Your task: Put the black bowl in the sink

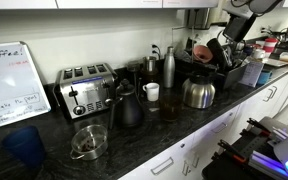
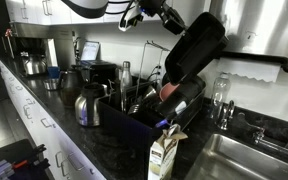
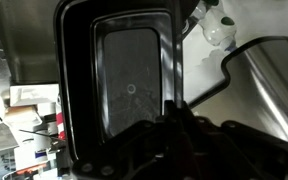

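In an exterior view, a dark speckled surface (image 1: 154, 135) runs across the frame with white cupboards under it at the right. On it stand one whiteboard (image 1: 6, 85) at the left edge, one toaster (image 1: 86, 90), one black pitcher (image 1: 127, 106), one white cup (image 1: 151, 92), one steel bottle (image 1: 168, 68), one steel kettle (image 1: 198, 93), one glass bowl (image 1: 89, 142) and one blue cup (image 1: 24, 148). A small dark round shape at centre, seemingly a glass, stands on the surface between pitcher and kettle.

In an exterior view, the arm enters from the top. Its fingers (image 2: 171, 22) meet the upper edge of one black tray (image 2: 196, 45), tilted above the dish rack (image 2: 149, 110). One carton (image 2: 164, 155) stands at lower centre, and the sink (image 2: 249, 160) with two taps (image 2: 227, 112) is at lower right.

In the wrist view the tray fills the centre. Its rim runs down into the dark fingers, which look clamped on it.
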Robot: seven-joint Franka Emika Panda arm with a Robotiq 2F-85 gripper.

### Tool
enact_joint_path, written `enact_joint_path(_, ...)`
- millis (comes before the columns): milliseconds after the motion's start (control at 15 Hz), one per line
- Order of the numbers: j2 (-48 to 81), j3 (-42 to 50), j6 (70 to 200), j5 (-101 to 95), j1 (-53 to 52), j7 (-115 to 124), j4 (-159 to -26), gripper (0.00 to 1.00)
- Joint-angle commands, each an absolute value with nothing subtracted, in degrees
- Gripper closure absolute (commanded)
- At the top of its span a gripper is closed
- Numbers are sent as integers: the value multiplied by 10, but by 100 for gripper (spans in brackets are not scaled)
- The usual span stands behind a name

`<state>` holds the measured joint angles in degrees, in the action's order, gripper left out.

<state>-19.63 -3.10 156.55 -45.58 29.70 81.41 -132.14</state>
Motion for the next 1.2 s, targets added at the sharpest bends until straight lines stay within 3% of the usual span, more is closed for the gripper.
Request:
enact_joint_path(0,-191,5,1571,-502,291,832,-1318,98)
enact_joint_path(667,-85,177,1622,-436,286,666,-1275,98)
enact_joint_path(1133,-11,197,1611,-248,259,488,-1228,98)
